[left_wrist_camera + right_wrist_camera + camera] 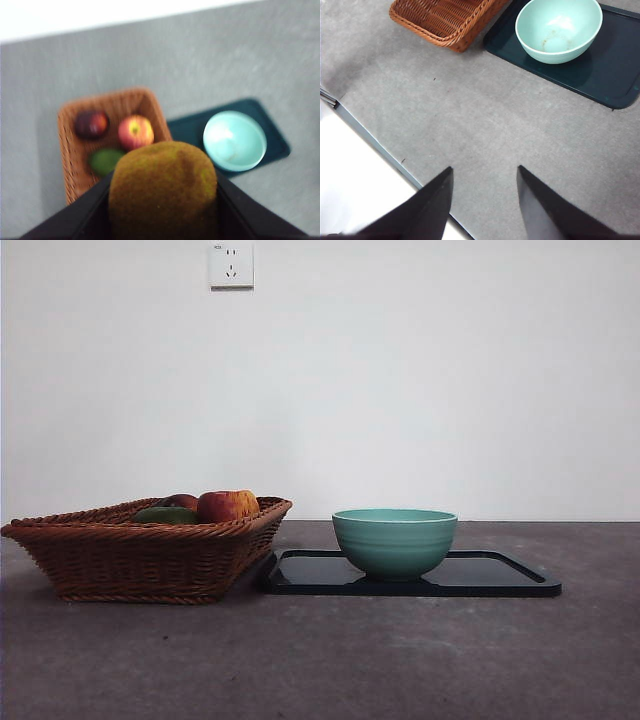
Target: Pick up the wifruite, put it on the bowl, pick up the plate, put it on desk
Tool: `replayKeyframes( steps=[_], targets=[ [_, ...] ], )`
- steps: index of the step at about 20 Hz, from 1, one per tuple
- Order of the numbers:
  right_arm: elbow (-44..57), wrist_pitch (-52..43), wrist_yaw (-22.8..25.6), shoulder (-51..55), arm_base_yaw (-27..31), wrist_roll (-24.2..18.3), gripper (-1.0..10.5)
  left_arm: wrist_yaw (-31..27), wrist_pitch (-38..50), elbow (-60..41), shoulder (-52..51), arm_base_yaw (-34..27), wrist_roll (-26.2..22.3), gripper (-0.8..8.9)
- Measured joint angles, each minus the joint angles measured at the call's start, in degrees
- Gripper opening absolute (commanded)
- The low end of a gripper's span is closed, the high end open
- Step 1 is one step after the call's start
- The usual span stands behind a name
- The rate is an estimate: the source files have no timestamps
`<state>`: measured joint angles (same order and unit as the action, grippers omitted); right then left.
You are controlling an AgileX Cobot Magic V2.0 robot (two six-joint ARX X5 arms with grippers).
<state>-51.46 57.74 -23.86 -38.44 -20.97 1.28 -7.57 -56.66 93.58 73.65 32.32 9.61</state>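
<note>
Holding the fuzzy orange-brown wifruite point(162, 190) in my left hand point(162, 200) high up, off to the side of the ridged teal ceramic bowl point(234, 140); next, lower and drop it in.

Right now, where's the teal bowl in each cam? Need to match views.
Front view: the bowl stands on the black tray, to the right of the wicker basket.
Left wrist view: the bowl is seen from above on the tray, beyond the wifruite held in the left gripper.
Right wrist view: the bowl is at the upper right, on the tray.
Shared landmark: the basket beside the tray.
</note>
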Motion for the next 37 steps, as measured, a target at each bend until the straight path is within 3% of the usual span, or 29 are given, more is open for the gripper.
replayKeyframes(
  steps=[5,11,17,23,33,36,37],
  targets=[
    [0.0,-0.04,0.0,0.0,0.0,0.0,2.0,0.0,14.23,-20.79,-0.96,0.0,0.22,1.41],
    [0.0,-0.07,0.0,0.0,0.02,0.0,2.0,0.0,31.93,-36.52,-0.11,-3.8,0.87,1.41],
    [0.0,-0.15,0.0,0.0,0.0,0.0,2.0,-0.02,37.03,-38.14,6.86,-7.41,1.73,1.41],
    [0.0,-0.13,0.0,0.0,0.0,0.0,2.0,0.0,40.98,-38.14,16.28,-7.78,1.86,1.41],
    [0.0,-0.15,0.0,0.0,0.02,0.0,2.0,1.49,44.98,-38.14,22.38,-7.8,2.75,1.43],
    [0.0,-0.15,0.0,0.0,0.0,0.04,2.0,1.46,45.72,-38.14,22.95,-7.82,3.65,1.66],
    [0.0,-0.15,0.0,0.0,0.02,0.04,2.0,1.46,45.75,-38.14,22.95,-7.82,4.0,2.15]
  ],
)
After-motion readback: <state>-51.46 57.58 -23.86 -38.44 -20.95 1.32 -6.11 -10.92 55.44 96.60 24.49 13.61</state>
